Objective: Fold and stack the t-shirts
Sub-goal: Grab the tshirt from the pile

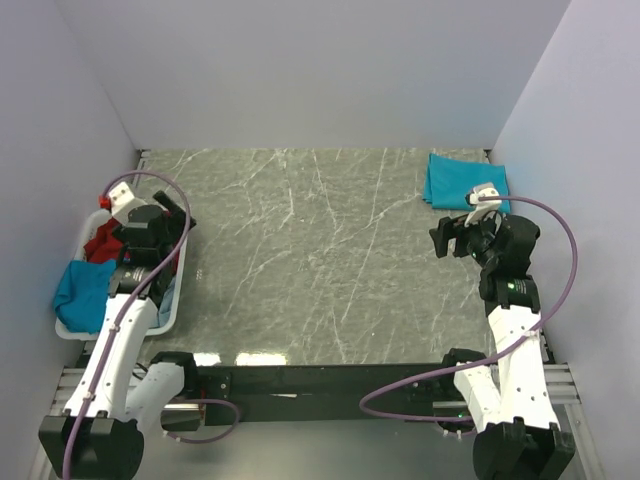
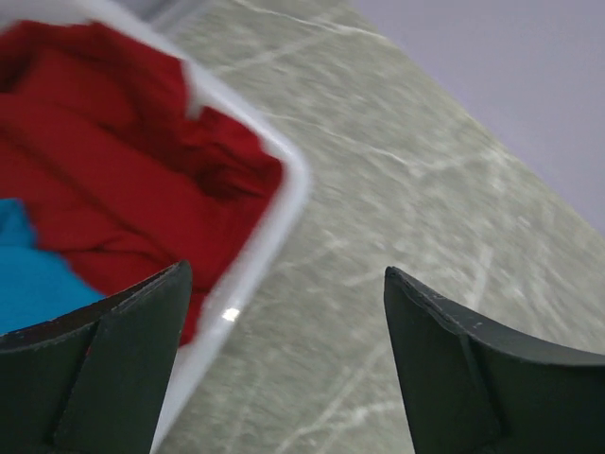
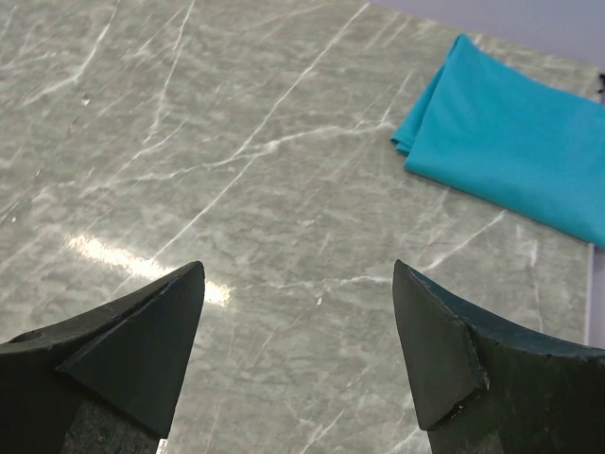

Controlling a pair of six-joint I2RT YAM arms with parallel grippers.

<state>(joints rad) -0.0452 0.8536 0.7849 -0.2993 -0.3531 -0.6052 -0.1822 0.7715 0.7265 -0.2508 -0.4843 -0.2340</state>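
though outside right-wrist view, red t-shirt

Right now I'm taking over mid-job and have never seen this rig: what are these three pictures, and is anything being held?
Two robot arms are bolted at the near edge of a marble-patterned table. The wide picture is from a camera above and behind them: left arm on the left, right arm on the right. The other two are from a camera on each wrist; the dark wedges at the bottom are that arm's own jaws. Both pairs stand open, holding nothing. The left arm is over a white basket with a crumpled red shirt and a teal shirt inside. One folded teal shirt lies in the far right corner.
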